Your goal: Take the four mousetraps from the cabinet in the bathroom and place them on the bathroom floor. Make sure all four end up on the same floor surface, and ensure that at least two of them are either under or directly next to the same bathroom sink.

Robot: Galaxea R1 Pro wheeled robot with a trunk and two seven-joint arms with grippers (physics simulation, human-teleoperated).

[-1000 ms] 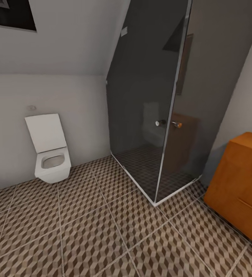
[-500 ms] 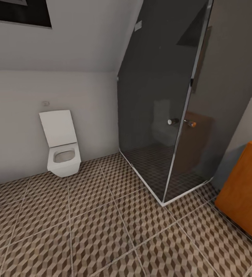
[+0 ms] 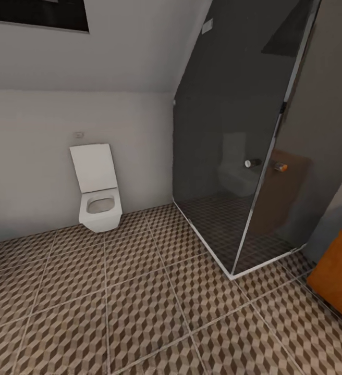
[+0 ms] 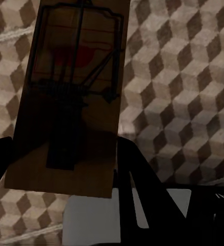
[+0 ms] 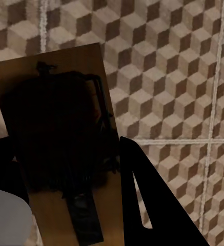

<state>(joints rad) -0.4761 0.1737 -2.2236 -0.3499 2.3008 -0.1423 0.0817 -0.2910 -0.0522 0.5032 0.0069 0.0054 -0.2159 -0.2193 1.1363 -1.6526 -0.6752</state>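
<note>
We look down across the bathroom floor (image 3: 139, 291), its tiles printed with brown and beige cubes. A white wall-hung toilet (image 3: 99, 194) with its lid up stands against the far wall, a dark glass shower enclosure (image 3: 244, 156) fills the corner, and one edge of the orange-brown cabinet (image 3: 340, 276) shows at the right.

Seen from the left wrist, our left pincer (image 4: 65, 169) is pinching a mousetrap (image 4: 70, 92), a tan wooden plate with dark wire parts and a red spot, held flat above the tiles. Seen from the right wrist, our right pincer (image 5: 65, 189) is pinching a second mousetrap (image 5: 60, 138) the same way, its face in shadow.

Both traps appear gripped by one end so most of each plate juts forward, which we judge would let them be laid flat on the floor. Only the white rim of a sink is in sight here, at the far left, so we judge the robot is carrying them toward it.
</note>
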